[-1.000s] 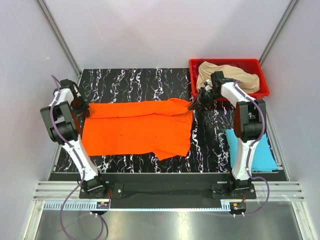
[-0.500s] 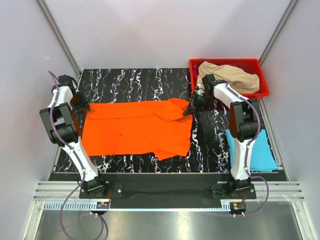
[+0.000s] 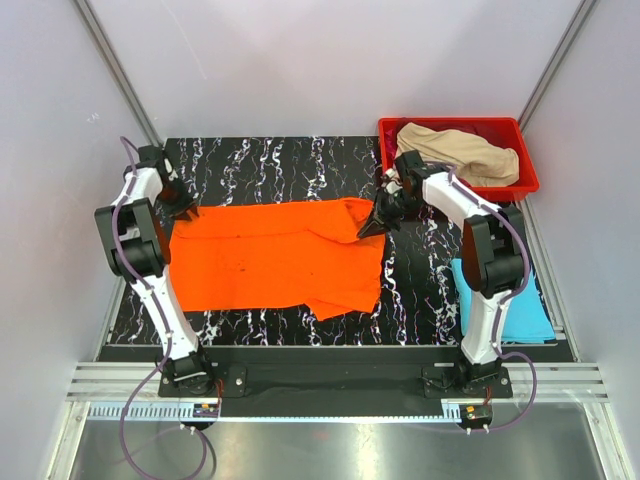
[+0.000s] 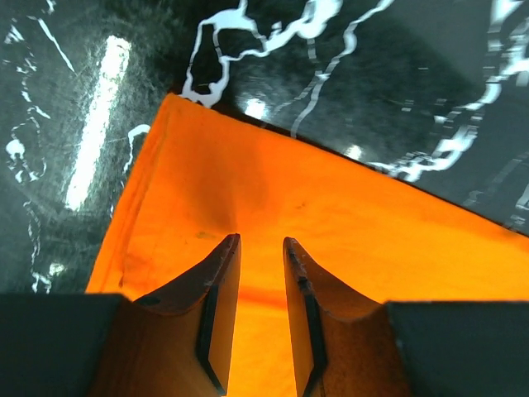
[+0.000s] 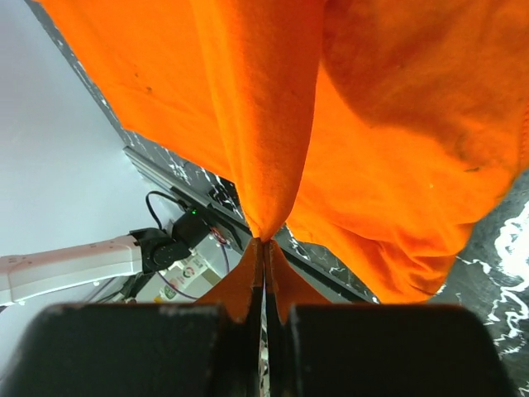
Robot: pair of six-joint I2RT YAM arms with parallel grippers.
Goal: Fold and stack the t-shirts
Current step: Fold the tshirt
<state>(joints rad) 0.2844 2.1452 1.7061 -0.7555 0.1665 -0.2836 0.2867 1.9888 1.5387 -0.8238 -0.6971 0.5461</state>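
The orange t-shirt (image 3: 275,255) lies spread flat between the two grippers, long axis running left to right, bright and lightly creased. The right gripper (image 5: 264,241) is clamped on a lifted fold at the shirt's far right corner. The left gripper (image 4: 260,240) hangs slightly parted over its far left corner.

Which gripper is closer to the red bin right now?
Right. The right gripper, shut on the orange t-shirt, sits just off the near left corner of the red bin. The left gripper is open over the shirt's opposite end, far to the left.
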